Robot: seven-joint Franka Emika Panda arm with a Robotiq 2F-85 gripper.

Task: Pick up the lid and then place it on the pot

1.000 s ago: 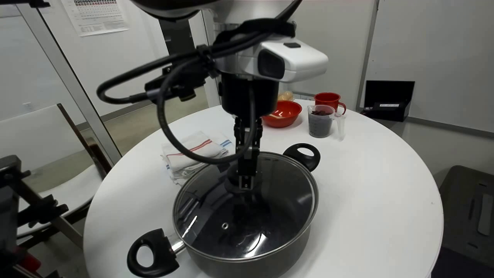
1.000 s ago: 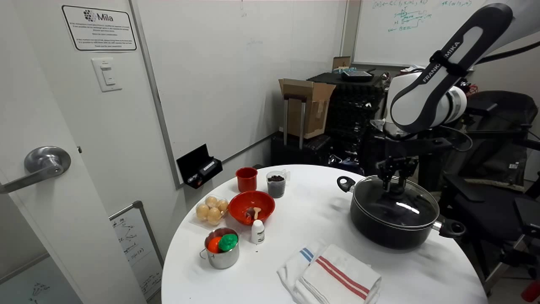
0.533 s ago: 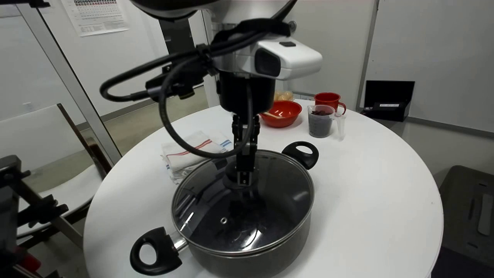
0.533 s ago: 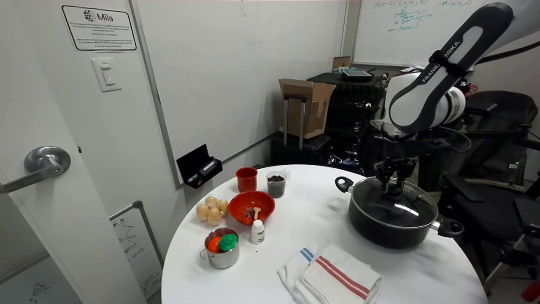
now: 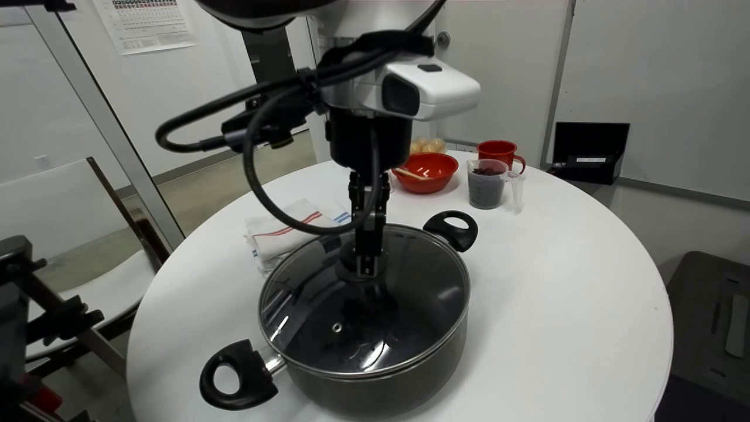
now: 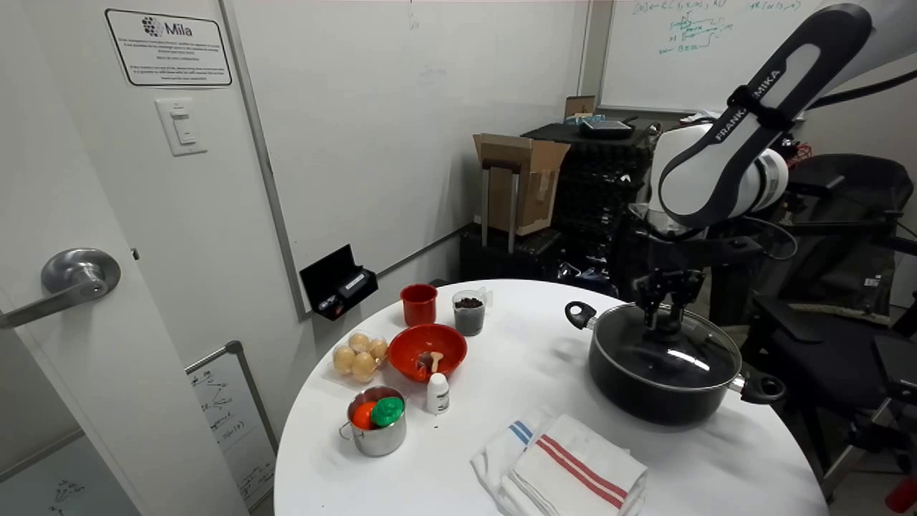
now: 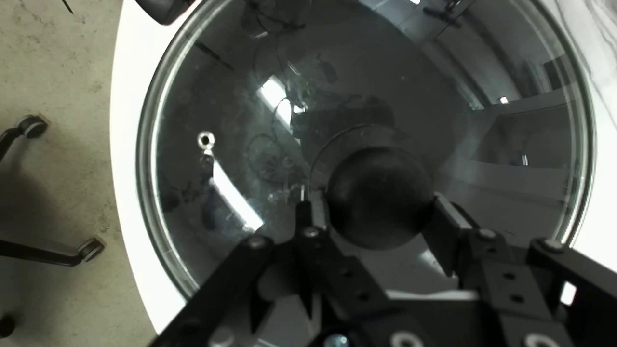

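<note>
An office or lab: around the table (image 6: 526, 365) hang a written-on whiteboard (image 6: 670, 68) and a sign (image 6: 169, 49) reading "Mila".

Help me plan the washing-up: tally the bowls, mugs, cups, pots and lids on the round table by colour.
Red: 2 (mug, bowl)
See-through: 2 (lid, measuring cup)
Silver: 1 (metal cup)
Black: 1 (pot)
Total: 6

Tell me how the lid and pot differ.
The lid is glossy, transparent glass, while the pot is dark and opaque. The lid has one central knob; the pot has two black loop handles. The lid is on top, the pot underneath. Both are round.
</note>
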